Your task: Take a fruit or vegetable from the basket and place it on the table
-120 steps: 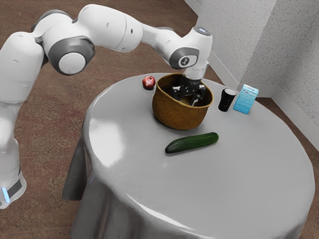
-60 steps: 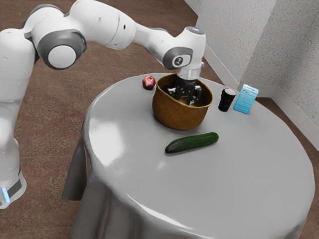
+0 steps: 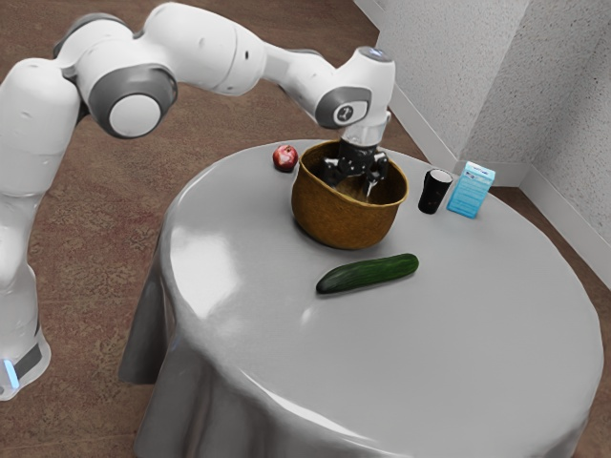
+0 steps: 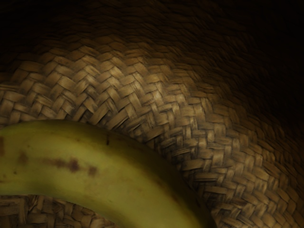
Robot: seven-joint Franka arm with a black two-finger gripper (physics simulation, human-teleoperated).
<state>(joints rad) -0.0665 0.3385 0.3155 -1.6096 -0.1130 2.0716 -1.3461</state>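
In the upper middle of the exterior view, the basket (image 3: 344, 221) is standing on the table (image 3: 458, 324), and the gripper (image 3: 357, 185) is reaching down inside it. A banana (image 4: 71, 159) is lying in the basket, just under the gripper in the wrist view. Deep in shadow as they are, the jaws are hiding their state: I cannot tell whether they are apart, together or clamped on the banana.

The basket is showing a tight, slanting weave of brown strips, and the banana is curving smoothly, its yellow-green skin bearing brown spots. The table is wearing a glossy grey cloth. A ridged green cucumber (image 3: 368, 274) is lying near the frame's centre, a round red apple (image 3: 284, 158) is sitting at upper left of centre, and a black cup (image 3: 434, 194) and a blue carton (image 3: 471, 193) are standing at upper right.

Compared with the previous exterior frame, the gripper is riding slightly higher; the basket is staying put.
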